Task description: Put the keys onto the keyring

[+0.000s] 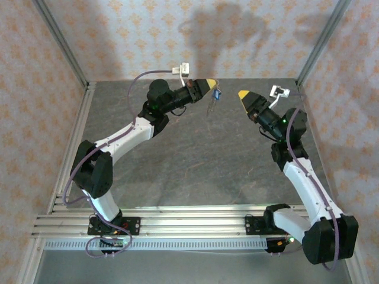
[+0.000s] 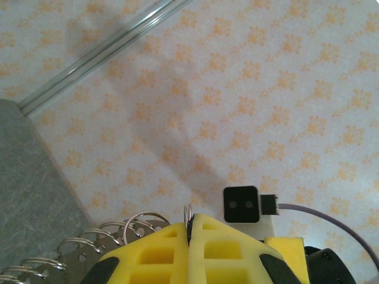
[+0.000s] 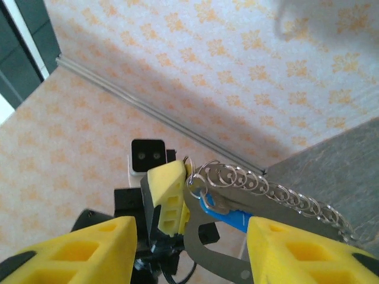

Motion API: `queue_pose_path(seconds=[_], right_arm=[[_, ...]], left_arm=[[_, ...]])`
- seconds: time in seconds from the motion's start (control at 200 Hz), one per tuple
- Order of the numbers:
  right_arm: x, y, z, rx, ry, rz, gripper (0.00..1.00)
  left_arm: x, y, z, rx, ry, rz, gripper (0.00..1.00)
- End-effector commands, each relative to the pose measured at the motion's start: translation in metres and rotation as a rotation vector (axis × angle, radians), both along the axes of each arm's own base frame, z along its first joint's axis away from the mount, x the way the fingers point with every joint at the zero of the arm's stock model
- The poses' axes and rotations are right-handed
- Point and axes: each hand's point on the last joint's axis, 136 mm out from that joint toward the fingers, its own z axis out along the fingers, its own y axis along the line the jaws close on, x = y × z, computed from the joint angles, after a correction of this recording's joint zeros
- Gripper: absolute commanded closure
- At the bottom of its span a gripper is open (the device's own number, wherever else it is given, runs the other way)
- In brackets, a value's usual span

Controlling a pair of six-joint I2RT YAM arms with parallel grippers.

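Above the far middle of the table, my left gripper (image 1: 211, 84) is shut on the keyring (image 1: 210, 106), which hangs down from its yellow tips. In the left wrist view the fingers (image 2: 160, 248) pinch a thin wire ring (image 2: 188, 210), and a row of small rings (image 2: 77, 251) trails to the lower left. The blue-headed key (image 1: 218, 94) hangs on the ring beside the left fingertips. My right gripper (image 1: 243, 94) faces them from the right, a short way off, open. Between its fingers (image 3: 77, 248) I see the key (image 3: 225, 216), the row of rings (image 3: 266, 186) and the keyring's grey loop (image 3: 198, 248).
Patterned walls with aluminium corner posts (image 1: 62, 47) close in the grey table (image 1: 195, 160) on three sides. A slotted rail (image 1: 177, 218) with both arm bases runs along the near edge.
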Motion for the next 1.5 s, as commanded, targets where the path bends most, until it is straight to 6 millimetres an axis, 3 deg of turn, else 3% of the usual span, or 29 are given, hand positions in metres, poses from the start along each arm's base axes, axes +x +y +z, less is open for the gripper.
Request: queue_pose_path(seconds=[0.0, 0.235, 0.555, 1.021, 1.496], right_arm=[[0.01, -0.005, 0.025, 0.086, -0.046, -0.025, 0.44], [0.021, 0.005, 0.058, 0.2, -0.122, 0.004, 0.46], [0.043, 0.037, 0.057, 0.206, -0.126, 0.049, 0.53], [0.04, 0.073, 0.047, 0.212, -0.122, 0.142, 0.66], [0.042, 0.081, 0.056, 0.239, -0.145, 0.175, 0.69]], left_arm=[[-0.014, 0.012, 0.043, -0.125, -0.084, 0.038, 1.0], [-0.012, 0.017, 0.042, -0.222, -0.038, 0.087, 1.0], [-0.017, 0.016, 0.051, -0.311, -0.024, 0.087, 1.0], [-0.013, 0.019, 0.055, -0.359, -0.017, 0.11, 1.0], [-0.012, 0.018, 0.054, -0.361, -0.014, 0.107, 1.0]])
